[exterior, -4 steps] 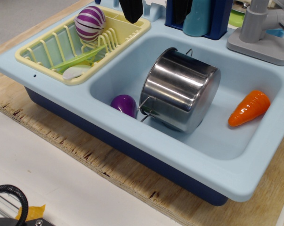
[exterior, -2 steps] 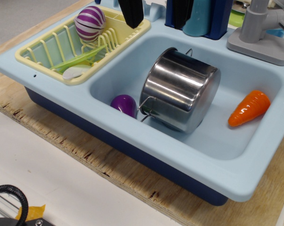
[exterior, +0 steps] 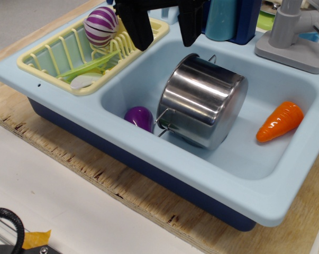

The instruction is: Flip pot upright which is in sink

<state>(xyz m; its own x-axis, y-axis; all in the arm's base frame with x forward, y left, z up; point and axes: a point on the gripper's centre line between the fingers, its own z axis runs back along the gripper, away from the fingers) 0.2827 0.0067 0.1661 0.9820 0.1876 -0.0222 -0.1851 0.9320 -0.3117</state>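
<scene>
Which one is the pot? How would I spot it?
Look in the light-blue sink basin. The pot is the big shiny steel cylinder tipped over in its middle, with thin wire loop handles. It dwarfs the purple toy and orange carrot beside it.

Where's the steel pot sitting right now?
The shiny stainless-steel pot lies tipped in the middle of the light-blue plastic sink, between the purple toy vegetable and orange toy carrot, below the open black claw.

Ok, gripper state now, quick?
Gripper: open, jaws spread wide, holding nothing, above the pot in the sink.
</scene>
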